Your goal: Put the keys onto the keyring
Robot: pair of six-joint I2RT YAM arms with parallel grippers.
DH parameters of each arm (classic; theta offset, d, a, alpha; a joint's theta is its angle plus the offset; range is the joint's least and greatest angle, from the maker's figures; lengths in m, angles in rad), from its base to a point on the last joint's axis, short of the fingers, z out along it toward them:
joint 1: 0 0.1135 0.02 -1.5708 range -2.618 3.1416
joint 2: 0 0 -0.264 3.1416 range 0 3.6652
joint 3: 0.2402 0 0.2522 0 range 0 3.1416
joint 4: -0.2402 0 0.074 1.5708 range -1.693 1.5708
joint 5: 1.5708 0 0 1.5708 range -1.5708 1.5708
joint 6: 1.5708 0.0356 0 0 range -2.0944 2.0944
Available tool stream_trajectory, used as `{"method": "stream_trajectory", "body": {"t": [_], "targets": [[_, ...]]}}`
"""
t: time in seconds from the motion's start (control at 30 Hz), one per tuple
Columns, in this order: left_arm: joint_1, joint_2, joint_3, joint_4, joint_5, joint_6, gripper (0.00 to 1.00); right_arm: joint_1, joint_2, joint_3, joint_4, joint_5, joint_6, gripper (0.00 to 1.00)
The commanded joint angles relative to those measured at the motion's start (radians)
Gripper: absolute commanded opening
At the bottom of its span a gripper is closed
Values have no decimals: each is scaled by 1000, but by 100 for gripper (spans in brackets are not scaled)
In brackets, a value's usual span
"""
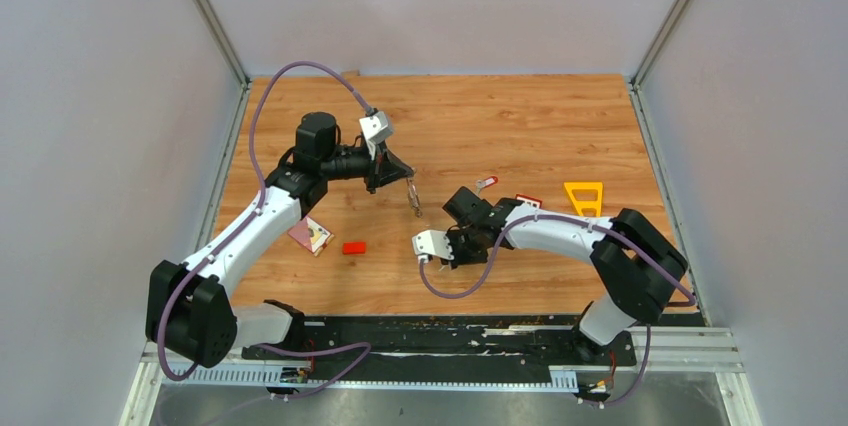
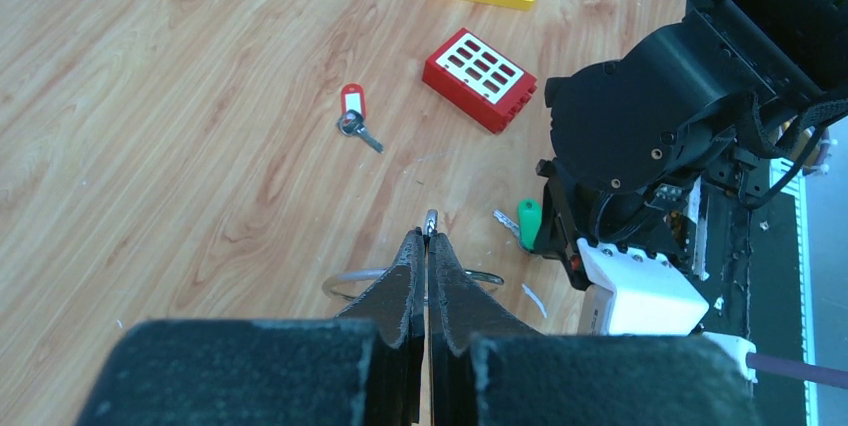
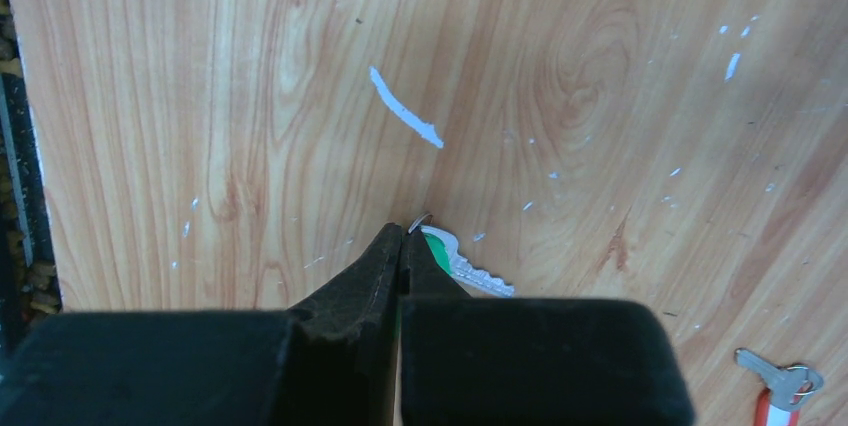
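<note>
Back behind the left tool point(image 2: 427, 238), beside its forearm and toward the near edge of the bench point(image 1: 500, 116), a pink-and-yellow card point(image 1: 310, 235) and, just right of it, a small red block point(image 1: 354, 247), both lying flat and well apart from the tips. Left tool held clear of the bench, fingers pressed flat together with no gap, clamped on the keyring point(image 1: 412, 196), a thin silver loop hanging down from the tips; in the wrist view, its wire arc showing on either side of the closed fingers. Near that hanging loop, to its right, the right tool point(image 3: 403, 234), pointed down at the wood, fingers closed against each other. Tight against its tips, a green-headed key point(image 2: 528, 223), head partly tucked under one finger, silver blade sticking out sideways along the bench. Cannot tell whether gripped or merely touched. Beyond the right tool, on the side away from the arm bases, a key with a red tag point(image 2: 354, 116), flat on the bench. Right of that, close by the right tool's wrist, the red block with white squares point(image 2: 478, 76), and farther right again, the yellow plastic piece point(image 1: 583, 185), well apart from both tools.
</note>
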Motion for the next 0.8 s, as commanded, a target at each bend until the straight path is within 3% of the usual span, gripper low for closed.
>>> {"method": "stream_trajectory", "body": {"t": [0.0,0.77], "targets": [[-3,-16,21,15,11,18,0,4,25,26,52,20,-4,1],[-2,-11,16,13,34,18,0,3,11,32,85,57,16,17]]}}
